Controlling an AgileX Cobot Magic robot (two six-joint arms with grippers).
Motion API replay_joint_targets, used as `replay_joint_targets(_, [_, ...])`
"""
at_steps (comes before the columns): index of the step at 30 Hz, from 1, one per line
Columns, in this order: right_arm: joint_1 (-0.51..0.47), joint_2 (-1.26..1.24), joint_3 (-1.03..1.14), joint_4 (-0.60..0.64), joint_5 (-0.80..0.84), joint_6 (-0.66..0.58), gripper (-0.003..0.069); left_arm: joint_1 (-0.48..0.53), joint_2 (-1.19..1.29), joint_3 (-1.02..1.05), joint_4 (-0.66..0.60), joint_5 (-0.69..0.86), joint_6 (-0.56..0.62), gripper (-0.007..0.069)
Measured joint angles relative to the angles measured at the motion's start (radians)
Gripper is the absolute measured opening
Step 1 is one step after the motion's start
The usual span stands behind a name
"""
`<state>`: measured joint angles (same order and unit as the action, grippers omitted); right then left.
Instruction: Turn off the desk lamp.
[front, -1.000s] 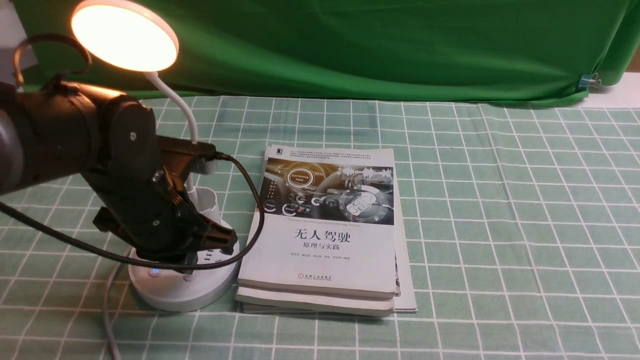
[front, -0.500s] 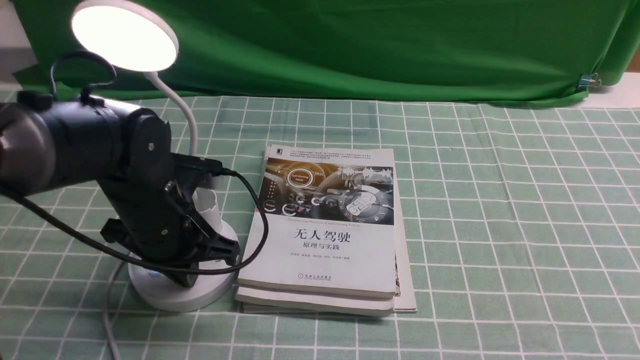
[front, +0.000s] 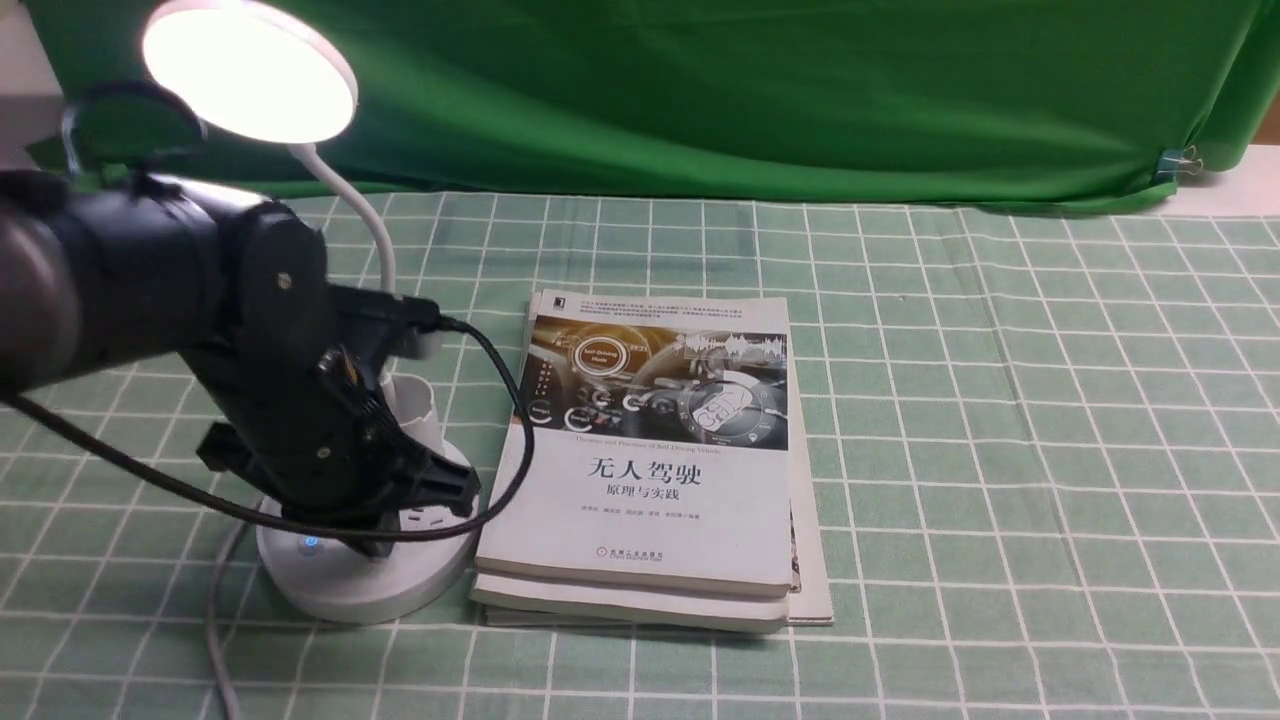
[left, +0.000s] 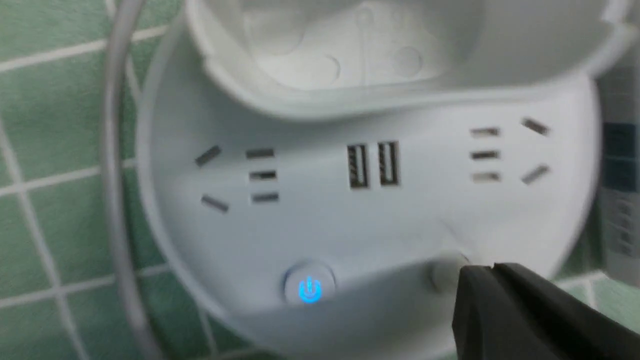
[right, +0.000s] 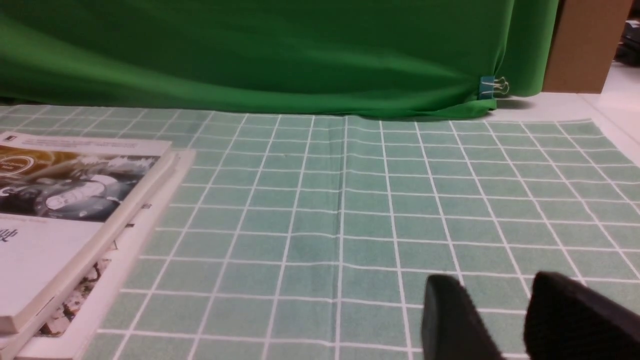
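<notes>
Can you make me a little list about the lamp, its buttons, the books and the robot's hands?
lamp: lit, glowing white
lit button: blue power sign, on the base
other button: no light seen, beside the left end effector
left end effector: shut, over the base
books: stacked, right of the lamp
right end effector: slightly open, nothing between its fingertips
lamp off yet: no

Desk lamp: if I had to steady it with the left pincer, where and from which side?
Probably the gooseneck, just below the disc head: it is thin and bare there. Come from the robot's right, where the stem stands clear of the left arm. The round base looks too broad to span.
</notes>
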<state>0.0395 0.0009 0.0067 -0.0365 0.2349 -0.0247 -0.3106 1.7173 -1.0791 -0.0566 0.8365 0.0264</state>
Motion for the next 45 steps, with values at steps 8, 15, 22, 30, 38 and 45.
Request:
replay_joint_targets(8, [0.000, 0.000, 0.000, 0.000, 0.000, 0.000, 0.0242, 0.000, 0.024, -0.009, 0.004, 0.014, 0.000, 0.0000])
replay_joint_targets(15, [0.000, 0.000, 0.000, 0.000, 0.001, 0.000, 0.0242, 0.000, -0.058, -0.009, 0.005, 0.027, -0.001, 0.0000])
replay_joint_targets(22, [0.000, 0.000, 0.000, 0.000, 0.001, 0.000, 0.0242, 0.000, -0.064, -0.009, 0.007, 0.025, -0.002, 0.0000])
replay_joint_targets(30, [0.000, 0.000, 0.000, 0.000, 0.001, 0.000, 0.0242, 0.000, 0.030, -0.013, 0.015, 0.020, -0.002, 0.0000])
replay_joint_targets(38, [0.000, 0.000, 0.000, 0.000, 0.000, 0.000, 0.0242, 0.000, -0.004, -0.012, 0.016, 0.037, 0.000, 0.0000])
replay_joint_targets(45, [0.000, 0.000, 0.000, 0.000, 0.000, 0.000, 0.0242, 0.000, -0.239, 0.030, -0.012, 0.051, 0.000, 0.0000])
